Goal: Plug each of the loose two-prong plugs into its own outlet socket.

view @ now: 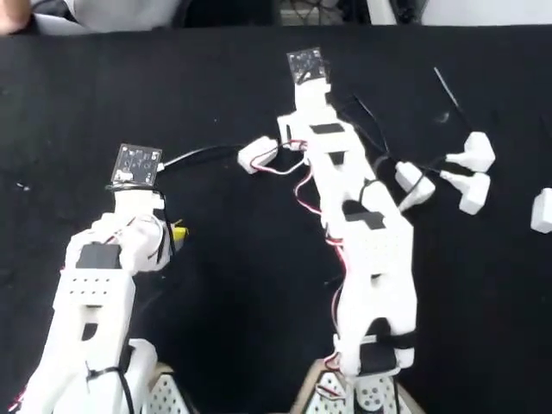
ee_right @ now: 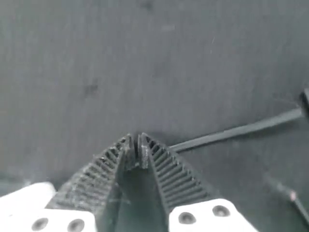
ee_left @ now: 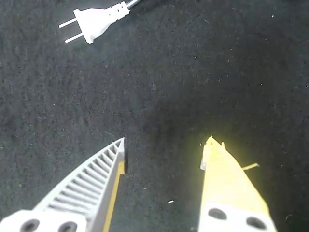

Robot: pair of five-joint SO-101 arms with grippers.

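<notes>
A white two-prong plug (ee_left: 91, 21) on a black cable lies flat on the black mat, well ahead of my left gripper (ee_left: 164, 142). That gripper is open, with bare mat between its white and yellow fingers. In the high view a white plug (view: 257, 153) lies between the two arms, its cable running left. My right gripper (ee_right: 135, 145) is shut with nothing in it, low over the mat beside a black cable (ee_right: 241, 129). Several white plug or socket pieces (view: 473, 151) (view: 473, 191) (view: 412, 183) lie right of the right arm (view: 371, 250).
A white block (view: 542, 210) sits at the mat's right edge. Thin black cables (view: 448, 90) cross the far right part of the mat. Red and white wires (view: 304, 191) hang along the right arm. The left arm (view: 95, 285) stands at the front left.
</notes>
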